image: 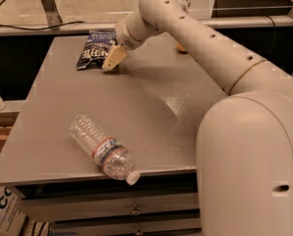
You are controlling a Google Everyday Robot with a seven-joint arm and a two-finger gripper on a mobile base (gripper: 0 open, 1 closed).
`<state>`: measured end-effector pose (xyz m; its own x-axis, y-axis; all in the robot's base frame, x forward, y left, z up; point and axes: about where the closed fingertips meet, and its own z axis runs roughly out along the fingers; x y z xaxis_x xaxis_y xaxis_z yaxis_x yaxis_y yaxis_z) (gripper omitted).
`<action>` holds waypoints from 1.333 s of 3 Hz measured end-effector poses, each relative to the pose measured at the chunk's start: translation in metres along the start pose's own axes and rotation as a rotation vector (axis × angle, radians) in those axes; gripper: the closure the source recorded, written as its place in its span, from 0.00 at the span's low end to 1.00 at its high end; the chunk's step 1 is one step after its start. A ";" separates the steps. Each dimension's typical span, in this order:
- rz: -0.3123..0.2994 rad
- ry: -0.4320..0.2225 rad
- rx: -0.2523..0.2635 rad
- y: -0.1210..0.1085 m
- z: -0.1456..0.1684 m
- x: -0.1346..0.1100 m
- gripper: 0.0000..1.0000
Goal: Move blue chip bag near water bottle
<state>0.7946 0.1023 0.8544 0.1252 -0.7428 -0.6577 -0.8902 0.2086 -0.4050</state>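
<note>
The blue chip bag (96, 49) lies flat at the far left of the grey table (136, 102), dark navy with white lettering. The water bottle (103, 149) lies on its side near the table's front edge, its white cap pointing front right. My gripper (112, 60) hangs from the arm at the bag's right edge, its tan fingers pointing down to the table just beside the bag. The bottle is far from the gripper and the bag.
An orange object (180, 47) at the far side of the table is mostly hidden behind my arm. My arm's large white body (249, 156) fills the right of the view. A box (1, 210) stands on the floor at the lower left.
</note>
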 end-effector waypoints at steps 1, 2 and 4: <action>0.020 -0.007 -0.006 0.000 0.015 -0.004 0.41; 0.029 -0.007 0.009 -0.004 0.012 -0.005 0.63; 0.016 -0.041 0.081 -0.008 -0.046 -0.017 1.00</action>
<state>0.7794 0.0838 0.8981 0.1303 -0.7126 -0.6894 -0.8540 0.2726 -0.4431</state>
